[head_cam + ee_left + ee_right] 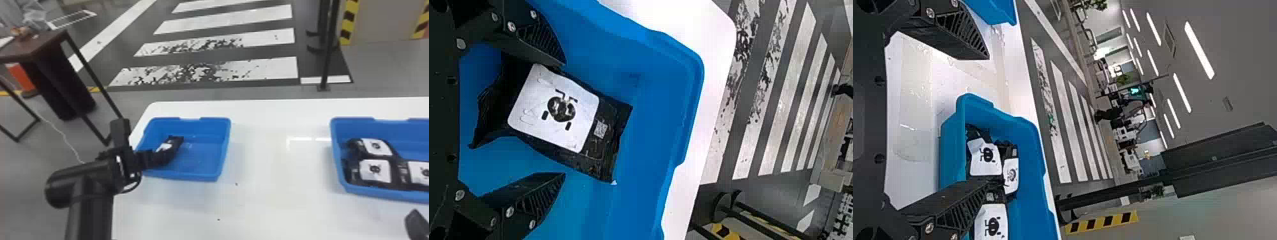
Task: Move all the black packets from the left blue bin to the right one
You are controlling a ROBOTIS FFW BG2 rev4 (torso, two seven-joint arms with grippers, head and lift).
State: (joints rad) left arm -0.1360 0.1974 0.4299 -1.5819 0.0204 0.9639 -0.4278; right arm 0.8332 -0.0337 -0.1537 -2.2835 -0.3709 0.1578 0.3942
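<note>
The left blue bin (204, 176) sits near the white table's (274, 204) left edge. Inside, toward its left wall, 1 black packet (174, 143) lies between the left gripper's (159, 158) 2 widely parted fingers, ungripped, with bin floor spreading rightward. Well right of that bin, across a broad stretch of tabletop, the right blue bin (383, 194) holds 3 packets (375, 170); nearer stands the right gripper (417, 225), fingers wide, empty.

High forward-down head view, closer left wrist view, left bin (198, 176) shared
</note>
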